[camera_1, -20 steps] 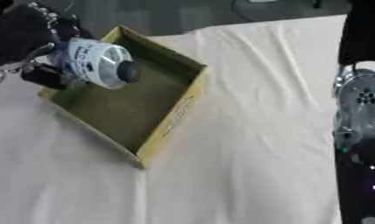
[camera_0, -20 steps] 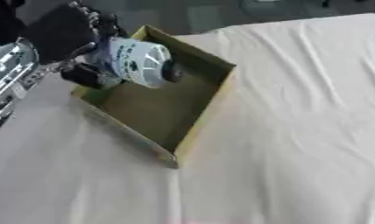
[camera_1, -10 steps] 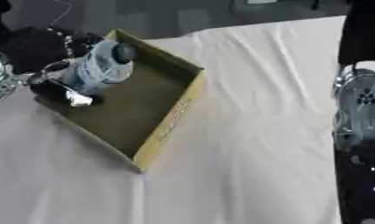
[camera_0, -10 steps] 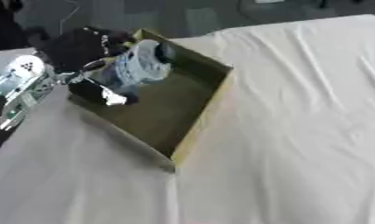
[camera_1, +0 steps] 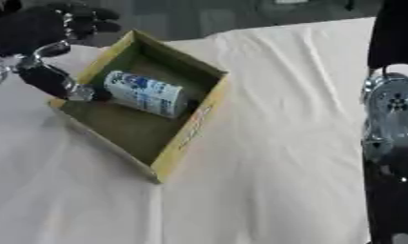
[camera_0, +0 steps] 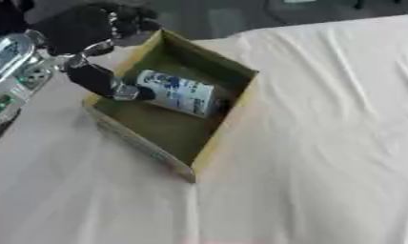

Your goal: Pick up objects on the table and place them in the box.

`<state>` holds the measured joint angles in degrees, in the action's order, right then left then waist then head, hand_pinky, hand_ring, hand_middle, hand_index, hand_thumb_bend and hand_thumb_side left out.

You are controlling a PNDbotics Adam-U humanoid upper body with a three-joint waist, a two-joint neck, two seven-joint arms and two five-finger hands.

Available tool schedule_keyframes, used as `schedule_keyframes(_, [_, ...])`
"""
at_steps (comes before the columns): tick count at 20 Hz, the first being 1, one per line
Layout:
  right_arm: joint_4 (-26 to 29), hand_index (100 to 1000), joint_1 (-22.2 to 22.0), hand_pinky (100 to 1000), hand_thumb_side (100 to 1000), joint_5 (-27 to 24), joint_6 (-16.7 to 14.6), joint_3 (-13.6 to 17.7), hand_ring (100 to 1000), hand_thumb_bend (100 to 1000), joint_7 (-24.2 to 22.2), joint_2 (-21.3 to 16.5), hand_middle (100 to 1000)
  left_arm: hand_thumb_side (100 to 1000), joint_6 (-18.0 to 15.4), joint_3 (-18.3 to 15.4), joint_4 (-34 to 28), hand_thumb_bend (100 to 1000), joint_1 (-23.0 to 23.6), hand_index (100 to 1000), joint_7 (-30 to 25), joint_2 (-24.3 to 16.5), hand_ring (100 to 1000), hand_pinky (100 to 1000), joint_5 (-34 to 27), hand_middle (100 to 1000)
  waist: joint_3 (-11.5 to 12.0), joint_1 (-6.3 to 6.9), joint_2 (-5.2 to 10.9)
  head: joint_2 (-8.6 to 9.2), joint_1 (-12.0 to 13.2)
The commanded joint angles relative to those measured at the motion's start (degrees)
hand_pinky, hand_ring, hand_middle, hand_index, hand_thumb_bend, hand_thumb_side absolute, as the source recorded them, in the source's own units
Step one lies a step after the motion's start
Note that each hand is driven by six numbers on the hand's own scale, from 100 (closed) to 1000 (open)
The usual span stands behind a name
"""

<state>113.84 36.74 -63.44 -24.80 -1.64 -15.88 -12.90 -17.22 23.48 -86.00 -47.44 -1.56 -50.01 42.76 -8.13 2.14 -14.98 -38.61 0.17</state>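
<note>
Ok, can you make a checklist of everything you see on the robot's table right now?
Surface: table under a wrinkled white cloth.
Job's things: box, open-topped cardboard, set askew; bottle, white with blue print, lying on its side inside the box.
Clutter: nothing seen.
Hands: left hand at the box's far left edge, fingers relaxed above, thumb reaching down to the bottle's end; right hand partly visible at the right edge.
Cables: nothing seen on the table.
Surroundings: dark floor beyond the far edge.
</note>
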Motion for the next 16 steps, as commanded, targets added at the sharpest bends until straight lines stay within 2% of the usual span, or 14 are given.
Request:
schedule_keyframes(1, [0.75, 681, -0.03, 315, 892, 0.48, -0.43, 0.52, 434, 100, -0.11, -1.48, 482, 955, 2.44, -3.15, -4.73, 506, 1.08, 934, 1.77, -4.63, 853, 781, -3.65, 919, 0.62, -0.07, 1.74, -0.11, -1.04])
schedule_keyframes(4, [0.75, 681, -0.83, 315, 892, 0.88, -0.94, 0.81, 434, 100, -0.24, -2.09, 482, 934, 5.73, -5.8, -12.04, 472, 5.07, 923, 4.92, -8.41, 827, 750, -9.81, 905, 1.61, -0.23, 2.03, -0.43, -1.74])
schedule_keyframes(6, [0.75, 683, -1.79, 313, 892, 1.31, -1.38, 1.12, 435, 100, -0.35, -2.7, 483, 829, 7.49, -8.0, -19.3, 418, 8.38, 890, 8.08, -10.66, 743, 640, -14.88, 848, 2.61, -0.47, 2.41, -0.99, -2.51])
schedule_keyframes(9, [0.75, 683, -3.97, 312, 891, 2.29, -2.2, 2.03, 436, 100, -0.22, -3.71, 483, 780, 8.79, -10.54, -27.24, 365, 11.24, 846, 13.49, -12.28, 675, 553, -22.68, 792, 4.5, -1.06, 3.37, -1.24, -5.03])
schedule_keyframes(10, [0.75, 683, -4.56, 313, 891, 2.59, -2.52, 2.4, 436, 100, -0.04, -3.99, 483, 776, 7.73, -11.33, -27.93, 360, 11.75, 842, 15.87, -12.28, 669, 545, -24.75, 786, 5.03, -1.19, 3.67, -0.85, -5.85])
schedule_keyframes(11, [0.75, 682, -5.1, 313, 892, 2.86, -2.92, 2.83, 435, 100, 0.22, -4.19, 483, 752, 6.4, -12.29, -28.27, 312, 12.54, 816, 18.65, -12.01, 626, 495, -26.7, 750, 5.54, -1.4, 3.96, -0.04, -6.99])
schedule_keyframes(12, [0.75, 682, -5.58, 313, 891, 3.14, -3.36, 3.25, 436, 100, 0.52, -4.35, 483, 762, 4.86, -13.16, -28.44, 331, 13.57, 827, 21.58, -11.72, 642, 514, -28.63, 764, 5.97, -1.59, 4.17, 0.57, -7.92])
schedule_keyframes(13, [0.75, 683, -6.11, 313, 892, 3.42, -3.78, 3.65, 436, 100, 0.8, -4.4, 483, 738, 3.52, -13.96, -28.52, 288, 14.63, 796, 24.07, -11.03, 594, 456, -30.28, 722, 6.41, -1.94, 4.41, 1.26, -9.1])
schedule_keyframes(16, [0.75, 685, -8.13, 311, 891, 4.57, -4.73, 4.77, 438, 100, 1.41, -4.42, 484, 733, -0.77, -16.21, -28.59, 274, 18.54, 782, 29.73, -6.27, 558, 425, -34.21, 695, 7.81, -3.27, 5.08, 3.3, -11.83])
